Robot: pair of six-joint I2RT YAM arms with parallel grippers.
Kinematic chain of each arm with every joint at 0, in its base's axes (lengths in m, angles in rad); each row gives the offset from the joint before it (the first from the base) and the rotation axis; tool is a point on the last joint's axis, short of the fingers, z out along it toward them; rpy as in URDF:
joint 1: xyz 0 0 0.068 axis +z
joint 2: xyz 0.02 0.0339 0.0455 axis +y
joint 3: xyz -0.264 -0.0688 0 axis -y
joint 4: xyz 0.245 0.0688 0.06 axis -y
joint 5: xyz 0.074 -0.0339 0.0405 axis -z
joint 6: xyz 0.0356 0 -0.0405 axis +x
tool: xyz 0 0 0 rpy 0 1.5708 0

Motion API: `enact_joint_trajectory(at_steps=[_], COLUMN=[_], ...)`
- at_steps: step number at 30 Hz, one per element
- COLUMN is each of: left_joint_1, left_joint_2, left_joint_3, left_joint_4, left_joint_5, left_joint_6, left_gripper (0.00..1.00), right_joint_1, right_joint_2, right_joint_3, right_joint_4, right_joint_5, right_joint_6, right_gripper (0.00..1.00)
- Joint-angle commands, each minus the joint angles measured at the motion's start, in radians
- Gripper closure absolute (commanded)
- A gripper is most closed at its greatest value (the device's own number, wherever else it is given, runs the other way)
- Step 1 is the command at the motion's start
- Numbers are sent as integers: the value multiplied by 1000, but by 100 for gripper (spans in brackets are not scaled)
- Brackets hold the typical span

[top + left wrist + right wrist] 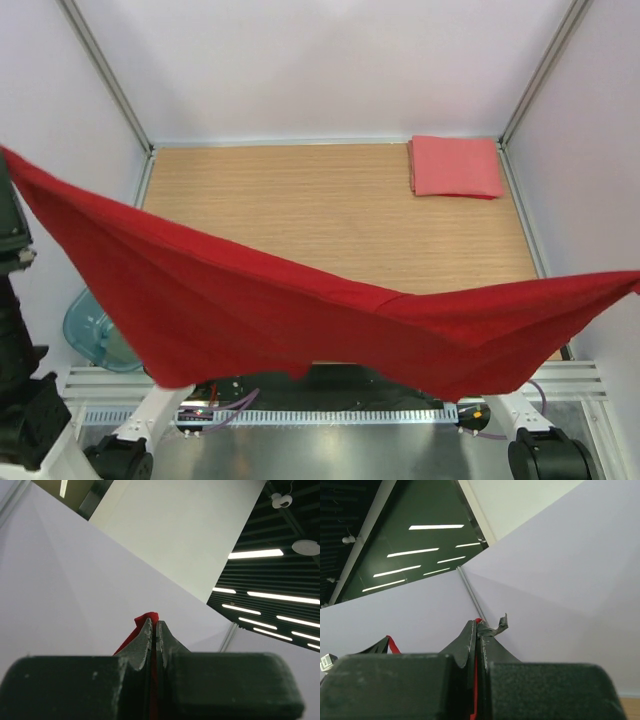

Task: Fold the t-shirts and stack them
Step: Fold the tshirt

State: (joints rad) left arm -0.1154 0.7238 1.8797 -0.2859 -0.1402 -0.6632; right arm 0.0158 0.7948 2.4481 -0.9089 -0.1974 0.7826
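1. We see a wooden table (330,210) enclosed by white walls (320,60).
2. We see a translucent teal bin (95,330) just off its near left corner.
3. We see long strip lights (256,554) on a dark ceiling (260,572).

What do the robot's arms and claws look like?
The left claw and right claw each have two scuffed dark grey wedge-shaped fingers on a chunky dark block. The arms' white bases carry round black joints; thin purple cables trail between them.
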Motion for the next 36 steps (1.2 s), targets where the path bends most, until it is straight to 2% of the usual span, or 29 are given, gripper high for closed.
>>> enact_joint_trajectory(at_steps=[1,4,9,13,18,23,28,36], left_joint_1=[3,3,-1,-26,-40,-46,-46,-47], left_joint_2=[126,233,442,601,834,1070,1328,1560], left_joint_3=[-8,-47,-103,-203,-300,-294,-174,44], left_joint_4=[42,71,137,229,319,389,380,344], left_joint_5=[-24,11,111,201,269,373,457,531], left_joint_6=[2,-39,-82,-85,-67,-27,-18,-65], left_gripper=[99,99,100,99,100,100,100,100], right_joint_1=[-4,-4,-4,-4,-4,-4,-1,-63], right_joint_2=[84,81,57,15,14,46,171,333], right_joint_3=[-68,-164,-473,-778,-1020,-1248,-1313,-1316], right_joint_4=[47,64,145,254,315,424,481,534], right_joint_5=[9,65,164,257,337,459,561,601], right_joint_6=[17,-34,-98,-124,-181,-249,-342,-417], right_gripper=[99,99,99,99,99,99,99,99])
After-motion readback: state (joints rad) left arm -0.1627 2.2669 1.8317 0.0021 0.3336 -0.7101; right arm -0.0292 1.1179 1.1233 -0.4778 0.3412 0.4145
